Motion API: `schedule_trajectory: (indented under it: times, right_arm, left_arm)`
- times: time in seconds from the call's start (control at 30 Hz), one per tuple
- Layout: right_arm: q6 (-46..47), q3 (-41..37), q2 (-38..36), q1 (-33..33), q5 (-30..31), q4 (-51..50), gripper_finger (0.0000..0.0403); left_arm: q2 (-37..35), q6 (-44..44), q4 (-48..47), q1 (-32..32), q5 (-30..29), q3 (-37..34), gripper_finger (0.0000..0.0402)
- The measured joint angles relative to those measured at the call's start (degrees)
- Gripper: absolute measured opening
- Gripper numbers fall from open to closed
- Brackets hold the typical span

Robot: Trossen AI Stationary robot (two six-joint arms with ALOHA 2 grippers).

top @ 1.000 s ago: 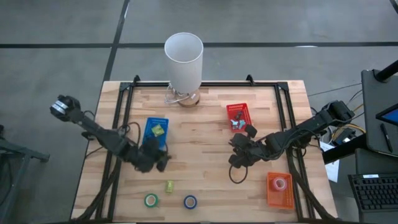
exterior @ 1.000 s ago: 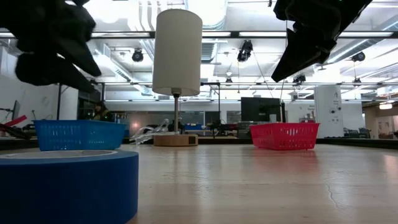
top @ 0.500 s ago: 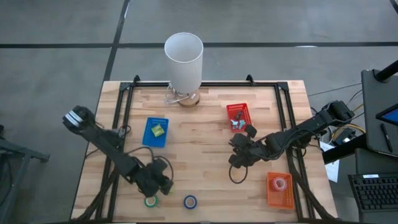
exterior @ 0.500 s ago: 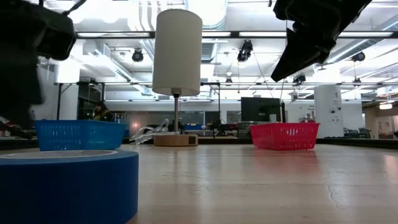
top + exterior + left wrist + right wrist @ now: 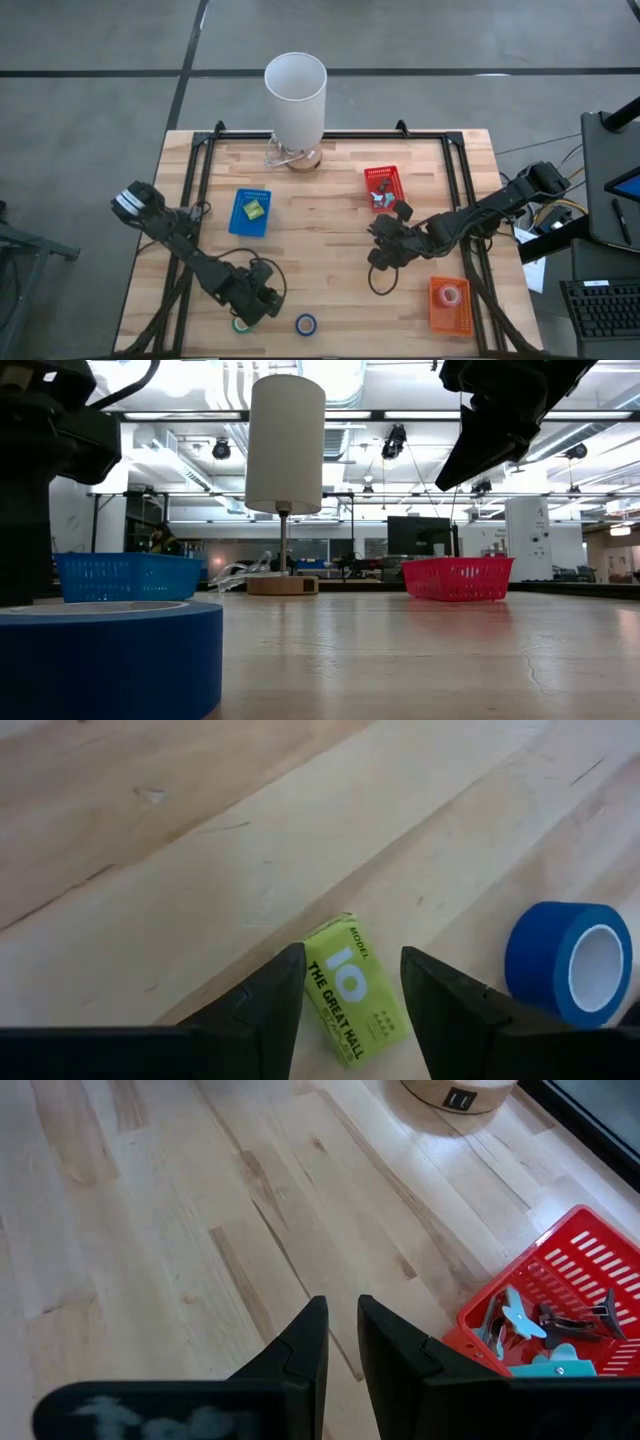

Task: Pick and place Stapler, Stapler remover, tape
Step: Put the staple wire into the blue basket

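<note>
My left gripper [image 5: 352, 952] is open near the table's front, low over a small yellow-green printed box [image 5: 345, 1000] that lies flat on the wood. One finger stands on either side of the box. A blue tape [image 5: 570, 960] roll stands on the table just beyond it, and a green tape [image 5: 240, 323] roll shows partly beside my gripper [image 5: 258, 305]. Staple removers [image 5: 545, 1325] lie in the red basket [image 5: 383, 187]. A red tape [image 5: 451, 295] lies in the orange basket. My right gripper [image 5: 340, 1308] hangs over mid-table, a narrow gap between its empty fingers. No stapler is in view.
A white lamp [image 5: 296, 95] stands at the far edge. A blue basket [image 5: 250, 212] with a yellow-green piece sits left of centre. The orange basket [image 5: 450, 305] stands near the front right. Black rails run along the table's left and right sides.
My left gripper has gone from beside the blue basket toward the table's near edge and down. It has tipped further down and rolled, and now stands over the yellow-green box.
</note>
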Motion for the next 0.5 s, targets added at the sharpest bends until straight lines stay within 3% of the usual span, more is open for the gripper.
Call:
schedule_trajectory:
  times: [0.5]
  right_arm:
    - [-0.15, 0.00, 0.00, 0.00, 0.00, 0.31, 0.0052]
  left_arm:
    - [0.53, 4.48, 2.15, 0.40, -2.91, -0.17, 0.0175]
